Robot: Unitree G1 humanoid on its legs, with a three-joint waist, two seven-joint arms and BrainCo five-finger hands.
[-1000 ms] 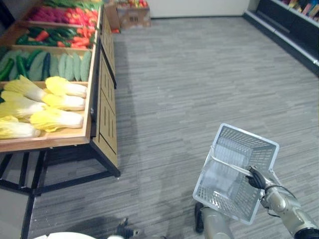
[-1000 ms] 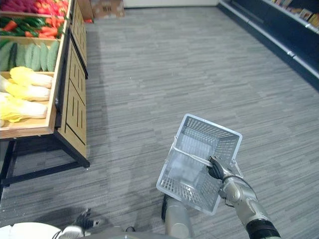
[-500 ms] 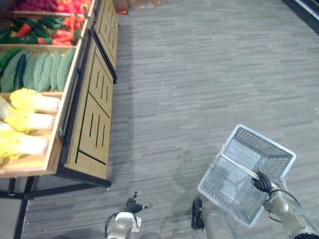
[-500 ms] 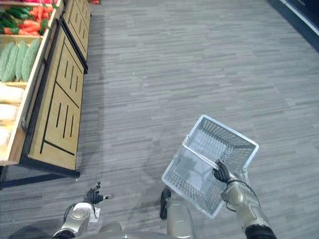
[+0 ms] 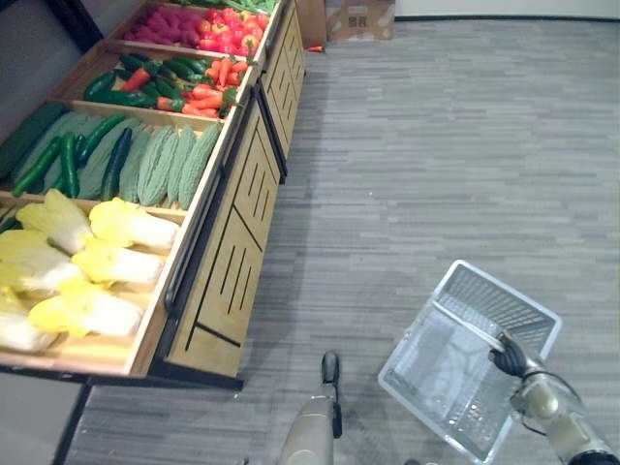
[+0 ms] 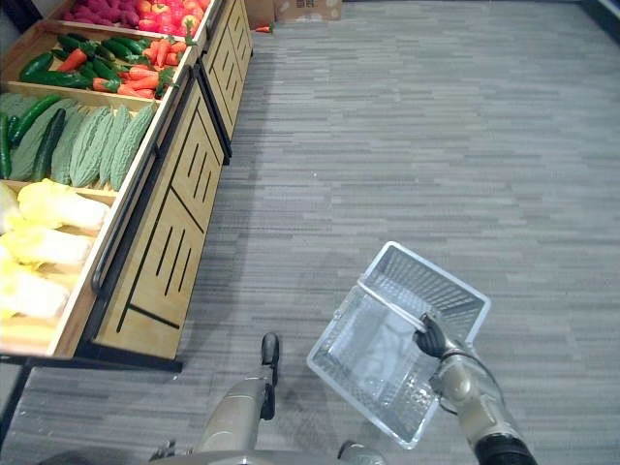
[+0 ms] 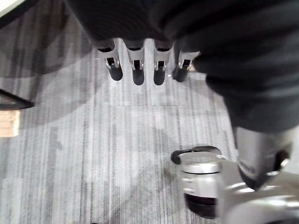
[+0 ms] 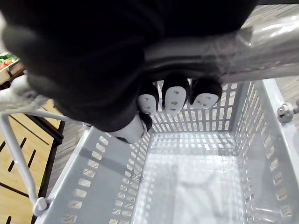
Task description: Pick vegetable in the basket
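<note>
Vegetables (image 5: 160, 165) sit in the stand's (image 5: 232, 262) bins. Cabbages (image 5: 111, 263) are in the near bin, cucumbers (image 5: 118, 160) and gourds (image 5: 167, 163) in the next, carrots (image 5: 221, 73) past that, and red peppers (image 5: 218, 24) at the far end. The basket (image 5: 499, 308) is empty and tilted, hanging above the floor (image 5: 436, 145), well apart from the stand's front edge. Right hand (image 5: 509, 356) is wrapped round the basket handle (image 8: 210, 44), with its fingers (image 8: 173, 95) curled under the bar. Left hand (image 7: 138, 72) is holding nothing; its fingers are straight and point down at the floor.
</note>
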